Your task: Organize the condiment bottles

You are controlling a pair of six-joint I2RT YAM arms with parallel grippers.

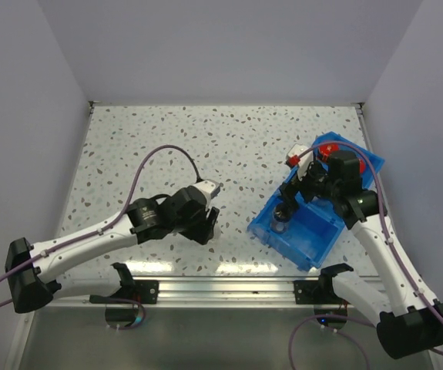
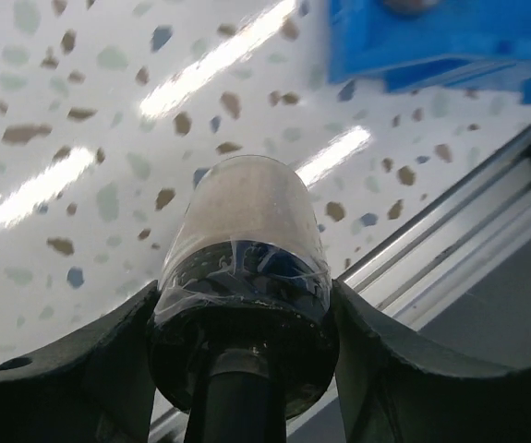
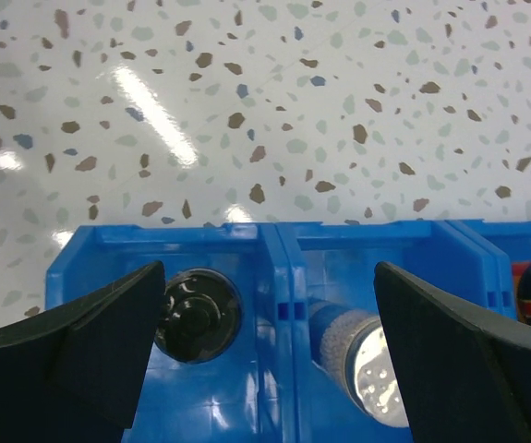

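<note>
The left claw [image 2: 242,309] is clenched on a clear jar with a black shaker lid [image 2: 242,231], near the speckled table's [image 2: 62,111] front rail, apart from the blue divided bin [image 1: 313,248]. The right claw [image 3: 270,341] hangs spread wide over the bin. Below it a second black-lidded jar [image 3: 196,314] and a silver-capped jar [image 3: 368,367] sit in neighbouring compartments.

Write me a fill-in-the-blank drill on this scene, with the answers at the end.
1. The left gripper is shut on a clear jar with a ___ lid.
2. The right gripper is ___, holding nothing.
3. The silver-capped jar lies inside the ___ bin.
Missing words: black; open; blue.
</note>
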